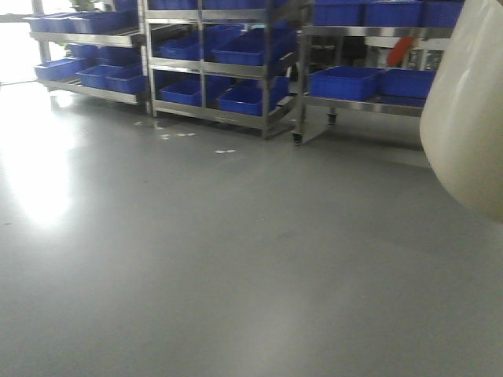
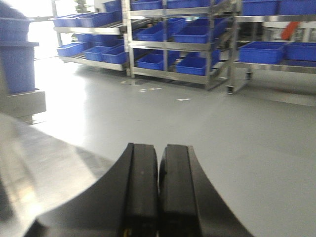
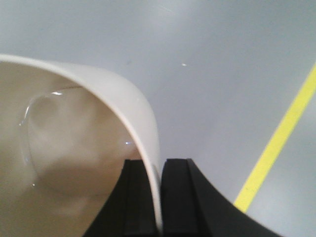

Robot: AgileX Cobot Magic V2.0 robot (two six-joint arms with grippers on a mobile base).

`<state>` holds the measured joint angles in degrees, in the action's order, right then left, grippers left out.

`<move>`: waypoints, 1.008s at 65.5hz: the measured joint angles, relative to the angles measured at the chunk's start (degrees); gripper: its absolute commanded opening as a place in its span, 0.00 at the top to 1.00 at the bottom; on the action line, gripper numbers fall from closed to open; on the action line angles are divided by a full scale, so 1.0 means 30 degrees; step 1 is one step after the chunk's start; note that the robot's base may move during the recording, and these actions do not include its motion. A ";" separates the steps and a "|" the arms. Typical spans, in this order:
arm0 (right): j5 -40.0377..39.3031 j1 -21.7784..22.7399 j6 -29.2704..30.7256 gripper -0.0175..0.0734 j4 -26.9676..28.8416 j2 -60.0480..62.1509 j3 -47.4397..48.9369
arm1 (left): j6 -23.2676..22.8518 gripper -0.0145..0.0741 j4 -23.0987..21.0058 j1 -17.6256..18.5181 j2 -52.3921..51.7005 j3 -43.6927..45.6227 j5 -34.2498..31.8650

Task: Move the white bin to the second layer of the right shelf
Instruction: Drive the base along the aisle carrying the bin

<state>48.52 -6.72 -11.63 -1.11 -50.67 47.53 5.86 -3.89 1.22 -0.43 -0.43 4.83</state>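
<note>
The white bin (image 3: 74, 123) hung clear of the floor (image 1: 236, 275), carried by the right pincer (image 3: 159, 197), which was clamped on one thin wall at the rim, one finger inside and one outside. What showed of the inside was bare. Being glossy, thin plastic, it probably weighed little but would be slippery and would flex at the rim, so a one-wall pinch might let it swing or slide; a deep bite on the wall looked safest. The left pincer (image 2: 159, 192) was pressed closed on nothing, with the edge of a steel surface (image 2: 29, 168) showing beside it. Open floor lay ahead as far as the racks (image 1: 236, 68) of blue crates (image 1: 251, 51), and a yellow line (image 3: 276, 143) crossed the floor under the bin. The right shelf second layer could not be made out among the racks.
</note>
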 measured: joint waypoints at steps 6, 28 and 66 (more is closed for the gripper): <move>0.0000 0.0000 0.0000 0.74 0.0000 0.0000 0.0000 | 0.0000 0.74 0.0000 0.0000 0.0000 0.0000 0.0000; 0.0075 0.0000 0.0000 0.74 0.0000 0.0000 0.0000 | 0.0000 0.74 0.0000 0.0000 0.0000 0.0000 0.0000; 0.0118 0.0000 0.0000 0.74 0.0000 0.0000 0.0000 | 0.0000 0.74 0.0000 0.0000 0.0000 0.0000 0.0000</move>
<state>48.87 -6.72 -11.63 -1.11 -50.67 47.53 5.86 -3.89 1.22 -0.43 -0.43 4.83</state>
